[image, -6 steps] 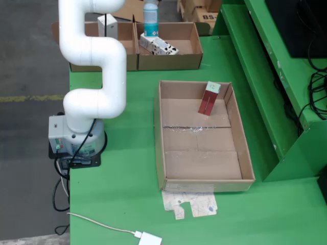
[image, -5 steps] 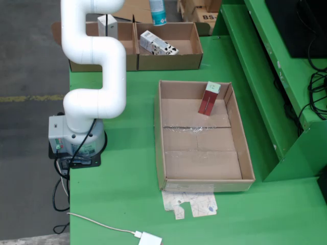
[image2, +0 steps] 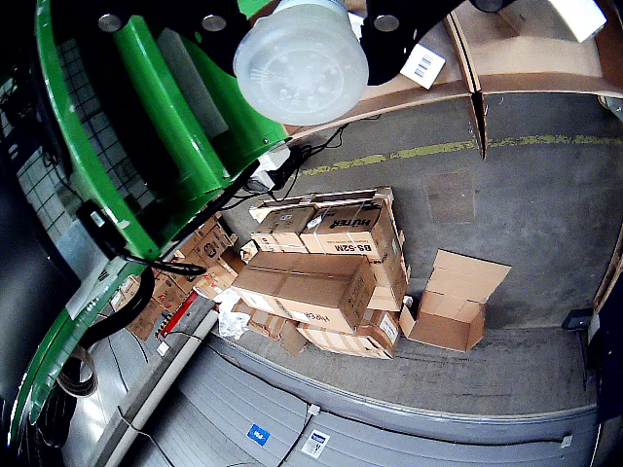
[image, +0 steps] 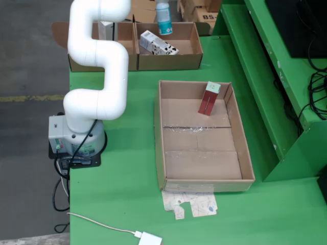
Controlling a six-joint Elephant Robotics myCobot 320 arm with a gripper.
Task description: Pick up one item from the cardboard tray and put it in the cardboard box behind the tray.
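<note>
1. I've got the green table (image: pixel 127 204) filling most of the fixed view, w/ the white arm (image: pixel 97 76) standing at its left edge on a grey base.
2. The big cardboard tray (image: pixel 245 148) lies mid-table, open top, nearly bare. Only a red carton (image: pixel 209 99) w/ a pale green top is in it, leaning at the far right corner.
3. Behind the tray sit two cardboard boxes (image: pixel 168 61) side by side, touching. The right one holds a white carton w/ dark spots (image: pixel 157 44), lying flat at its left side.
4. A bottle (image: pixel 163 15) w/ a blue label hangs above the right box's far edge at the top of the fixed view. In the wrist view I see its white cap up close, black gripper (image2: pixel 292 19) parts on both sides of it.
5. The gripper looks pinched on the bottle, fingers against its sides; fingertips themselves hidden.
6. A white plug and cable (image: pixel 148 238) lie at the table's near edge, torn card scrap (image: pixel 191 201) just in front of the tray.
</note>
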